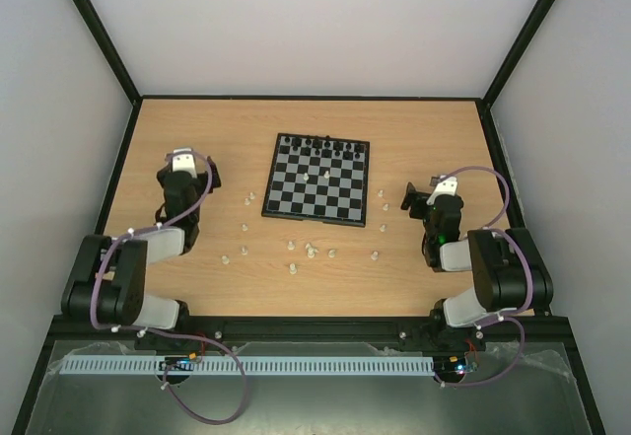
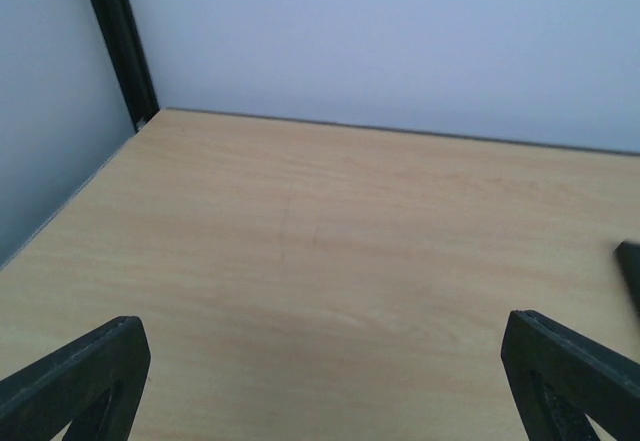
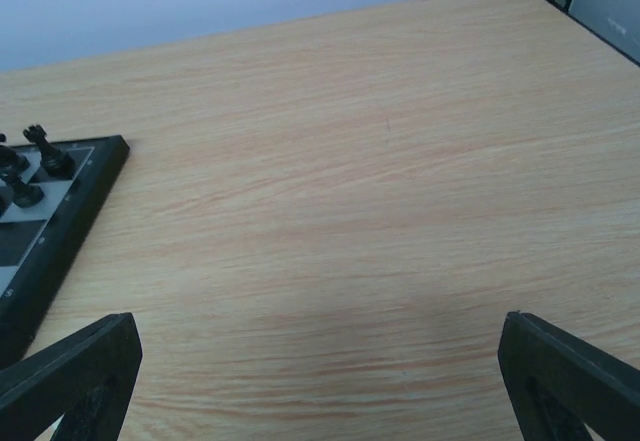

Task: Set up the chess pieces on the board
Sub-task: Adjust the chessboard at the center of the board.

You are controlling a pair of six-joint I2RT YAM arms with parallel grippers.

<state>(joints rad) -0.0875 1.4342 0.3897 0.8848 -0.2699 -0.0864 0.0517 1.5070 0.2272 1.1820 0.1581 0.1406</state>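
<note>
The board (image 1: 317,181) lies in the middle of the table, with black figures along its far rows and two white chess pieces (image 1: 326,174) on its squares. Several more white chess pieces (image 1: 309,250) are scattered on the wood in front of the board and to either side of it. My left gripper (image 1: 180,153) hovers left of the board, open and empty (image 2: 325,381). My right gripper (image 1: 422,195) sits right of the board, also open with nothing between its fingers (image 3: 320,381). The right wrist view shows the board's corner (image 3: 70,206) with black figures (image 3: 48,153).
White walls and black frame posts (image 2: 120,41) close off the table's back and sides. A sliver of the board's rim (image 2: 630,266) shows at the right edge of the left wrist view. Bare wood lies under both grippers.
</note>
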